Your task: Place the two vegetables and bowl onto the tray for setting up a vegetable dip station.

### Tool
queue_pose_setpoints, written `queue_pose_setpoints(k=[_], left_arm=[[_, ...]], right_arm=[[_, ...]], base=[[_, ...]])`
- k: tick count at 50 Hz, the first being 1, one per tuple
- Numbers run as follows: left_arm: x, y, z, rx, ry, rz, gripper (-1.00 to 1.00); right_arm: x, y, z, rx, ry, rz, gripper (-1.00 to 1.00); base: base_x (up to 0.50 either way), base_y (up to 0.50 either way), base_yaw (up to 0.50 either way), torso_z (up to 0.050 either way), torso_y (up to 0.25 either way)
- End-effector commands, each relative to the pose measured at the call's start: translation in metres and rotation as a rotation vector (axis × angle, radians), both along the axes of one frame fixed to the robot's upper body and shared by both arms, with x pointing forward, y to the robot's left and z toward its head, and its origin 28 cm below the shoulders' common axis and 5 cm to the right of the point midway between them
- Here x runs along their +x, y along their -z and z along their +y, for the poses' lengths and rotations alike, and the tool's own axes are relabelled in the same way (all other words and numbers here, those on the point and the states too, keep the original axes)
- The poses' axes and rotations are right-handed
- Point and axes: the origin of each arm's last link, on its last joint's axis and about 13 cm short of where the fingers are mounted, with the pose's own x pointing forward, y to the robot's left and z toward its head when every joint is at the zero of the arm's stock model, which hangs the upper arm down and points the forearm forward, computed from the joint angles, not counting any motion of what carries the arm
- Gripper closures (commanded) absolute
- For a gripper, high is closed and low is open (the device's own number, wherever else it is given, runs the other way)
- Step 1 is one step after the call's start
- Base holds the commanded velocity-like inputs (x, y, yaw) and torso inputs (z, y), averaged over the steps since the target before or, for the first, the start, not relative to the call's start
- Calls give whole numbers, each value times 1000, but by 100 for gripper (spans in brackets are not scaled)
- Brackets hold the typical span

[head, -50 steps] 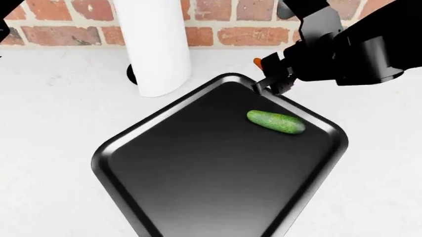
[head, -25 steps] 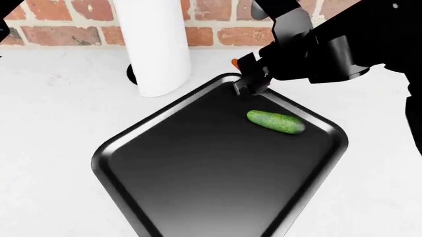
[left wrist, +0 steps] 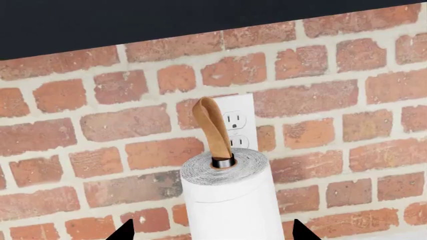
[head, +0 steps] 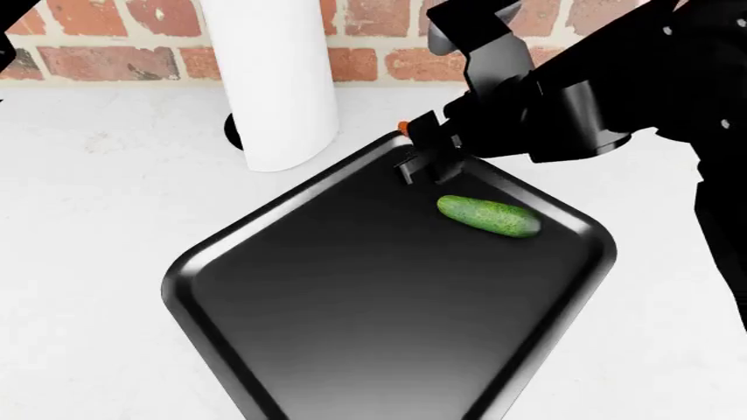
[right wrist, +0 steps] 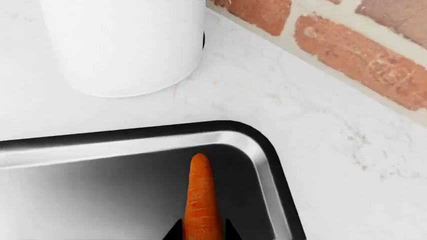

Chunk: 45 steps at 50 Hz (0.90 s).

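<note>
On the white counter [head: 94,201], far left, the towel roll [head: 271,79] stood upright against the brick wall [head: 105,39], just beside the tray's far corner. Your left gripper [left wrist: 210,232] faced that roll from the near side, only its two dark fingertips [left wrist: 123,232] showing at the frame edge, set wide apart with nothing between them; behind the roll's tan handle [left wrist: 212,131] sat a white outlet [left wrist: 238,125]. The black tray [head: 350,315] lay turned diamond-wise across the middle of the counter. Over its far corner, you had the right gripper [head: 422,157] hanging with its fingers clamped on the carrot [right wrist: 200,200]; the wrist view showed the carrot's tapered tip pointing toward the rim, inside the tray's corner, though whether it touched the tray floor could not be told. Right of the gripper and a little nearer, the cucumber [head: 488,216] lay flat on the tray, close to its far right rim, apart from the fingers.
</note>
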Motion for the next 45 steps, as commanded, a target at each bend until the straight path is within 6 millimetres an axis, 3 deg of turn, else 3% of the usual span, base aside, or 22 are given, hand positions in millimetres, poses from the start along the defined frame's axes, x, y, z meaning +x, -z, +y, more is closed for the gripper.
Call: queue_pose_setpoints(k=[1,18,19,32,45], left_arm=[[0,0,0,0,0,-1,-100],[0,0,0,-1,1,0,-100],[0,0,0,1,-1,0,-100],[0,0,0,0,3,0,-100],[-2,-2,0,0,3,-6,-100]], right_arm=[[0,0,3,-1,-10,1,100],[0,-3,3,-5,-9,-4,100],[0,-2,3,-7,-7,-6,-100],[-2,-9,0,5,2,-27,-100],[-23,-43,-3,231,69,-237,-100]], base=[[0,0,0,0,0],[0,0,0,0,0],[0,0,0,0,0],[0,0,0,0,0],[0,0,0,0,0]])
